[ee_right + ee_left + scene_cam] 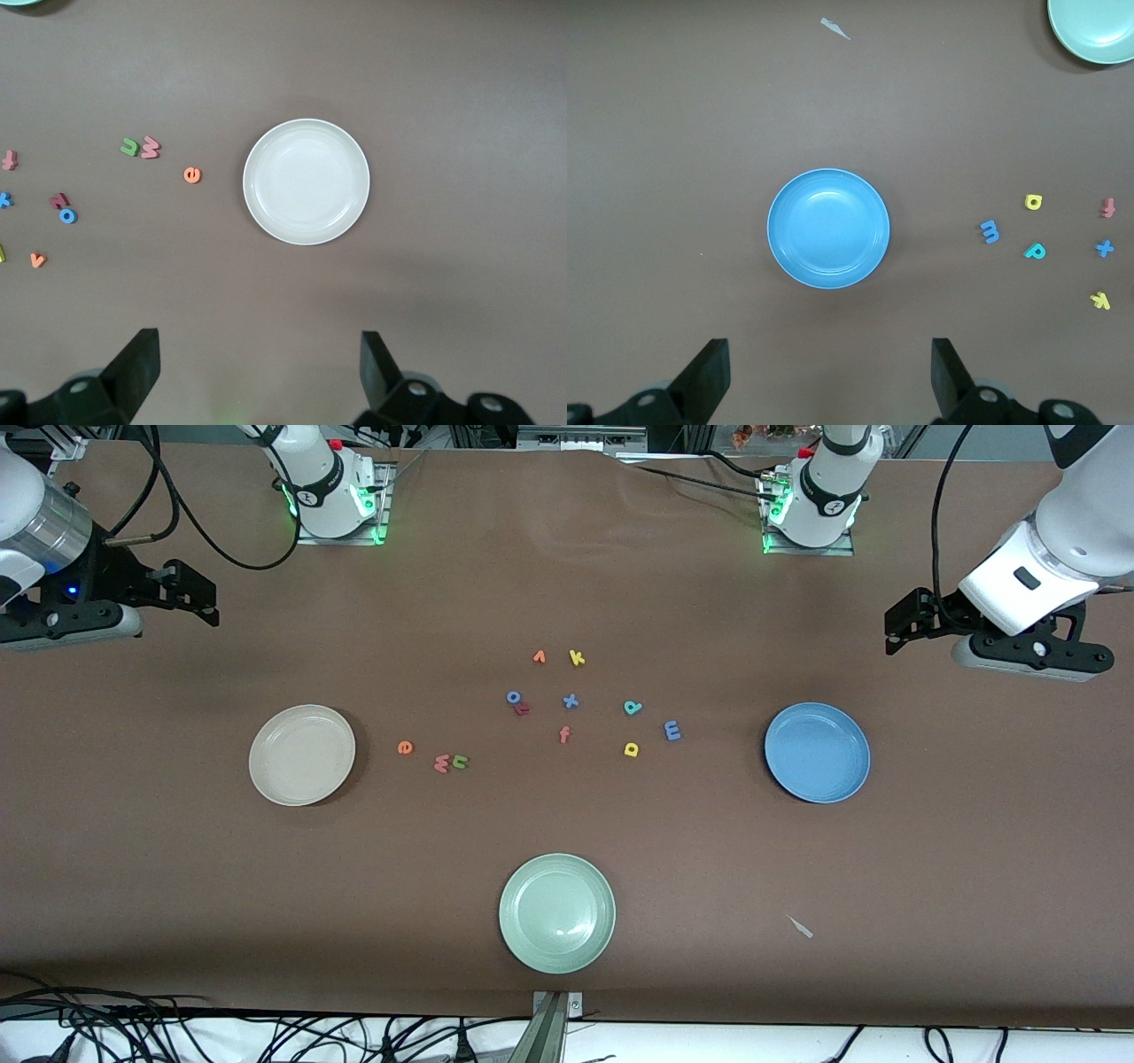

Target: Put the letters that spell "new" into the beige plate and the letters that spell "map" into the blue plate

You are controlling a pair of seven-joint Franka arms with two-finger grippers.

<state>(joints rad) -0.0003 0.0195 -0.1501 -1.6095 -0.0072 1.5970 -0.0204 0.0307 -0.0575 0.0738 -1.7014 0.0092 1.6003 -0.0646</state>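
Front view shows nothing sorted yet: both claws, left gripper (895, 627) and right gripper (199, 593), hang open, so next comes picking the orange e (405, 747) for the beige plate (302, 755).

A pale green plate (556, 913) sits on the brown counter (177, 868), nearest the front camera. Farther off lie loose letters: an orange v (539, 657), yellow k (577, 658), blue o (513, 697), blue x (570, 701) and red f (564, 734). A small pale scrap (801, 927) lies near the green plate.

Blue plate (828, 228) lies empty under the left gripper's (830, 376) spread fingers (709, 372); blue m (990, 231) nearby.
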